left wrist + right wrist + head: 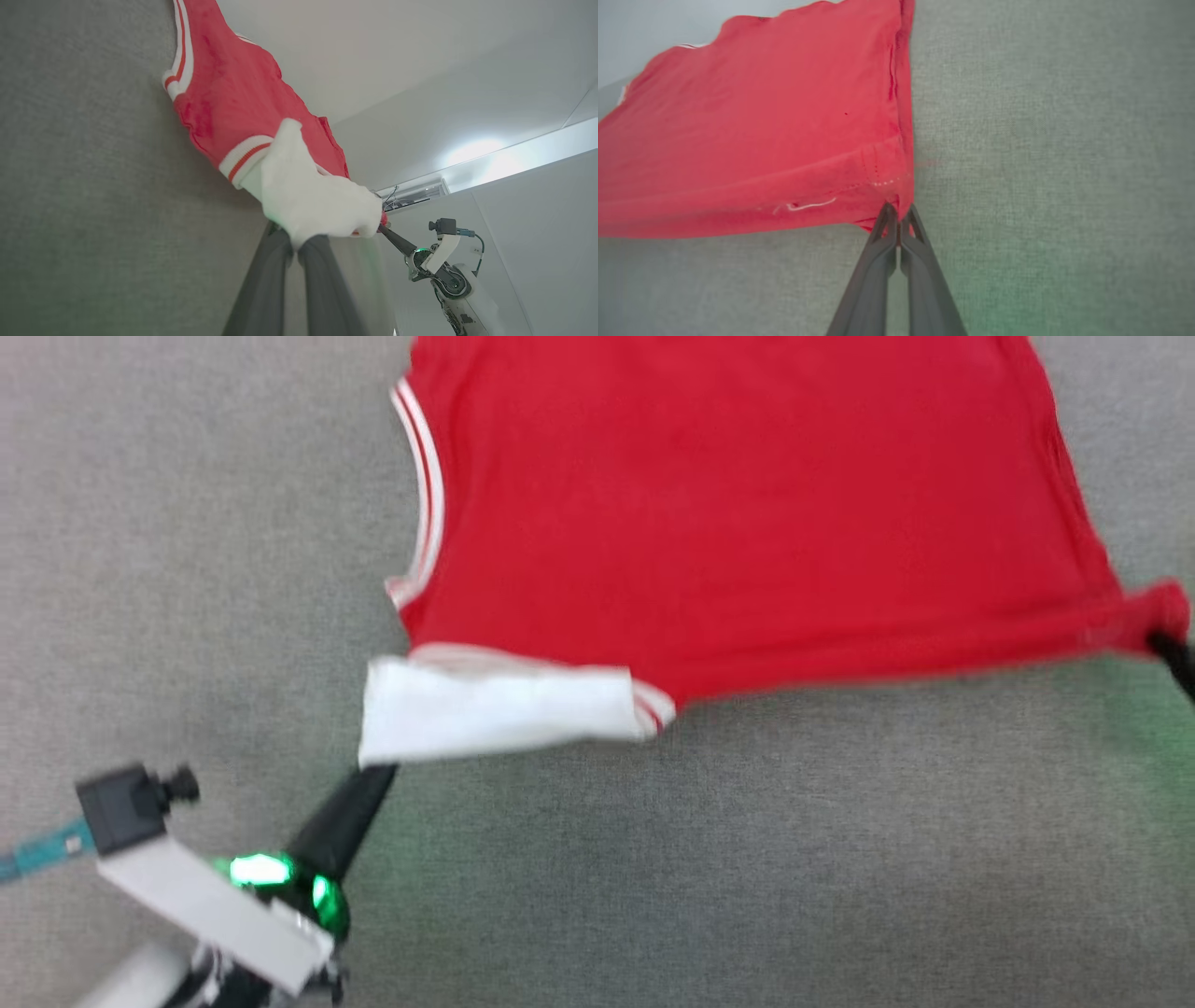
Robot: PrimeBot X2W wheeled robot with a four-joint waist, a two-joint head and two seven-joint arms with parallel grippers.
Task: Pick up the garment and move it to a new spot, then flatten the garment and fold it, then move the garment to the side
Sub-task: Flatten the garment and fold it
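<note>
We hold the red jersey (747,523) stretched between our two grippers over the grey fabric-covered counter (187,569). Its near edge is pulled into a taut line, and the rest runs out of the top of the head view. It shows plain red cloth with white-red striped trim (425,495) along the armhole. We cannot tell whether the far part rests on the counter.

Our left gripper (378,770) is closed, its tips pinching the white sleeve (485,705) at the jersey's left corner. The left wrist view shows this closely: both dark fingers (261,289) meet under a bunched wad of sleeve (308,196), which hides the very tips.

Our right gripper (1167,644) barely enters the head view at the right edge. The right wrist view gives it plainly, clamped tight (899,217) on the red corner where hem (859,184) and side seam meet. A loose white thread (808,205) lies just beside it.

The left wrist view also shows the right gripper (380,227) from across the cloth, with its wrist camera (441,226) and pale walls (467,70) behind.

In the head view a green light (271,873) glows on the left wrist and tints the counter nearby. This view is blurred.
</note>
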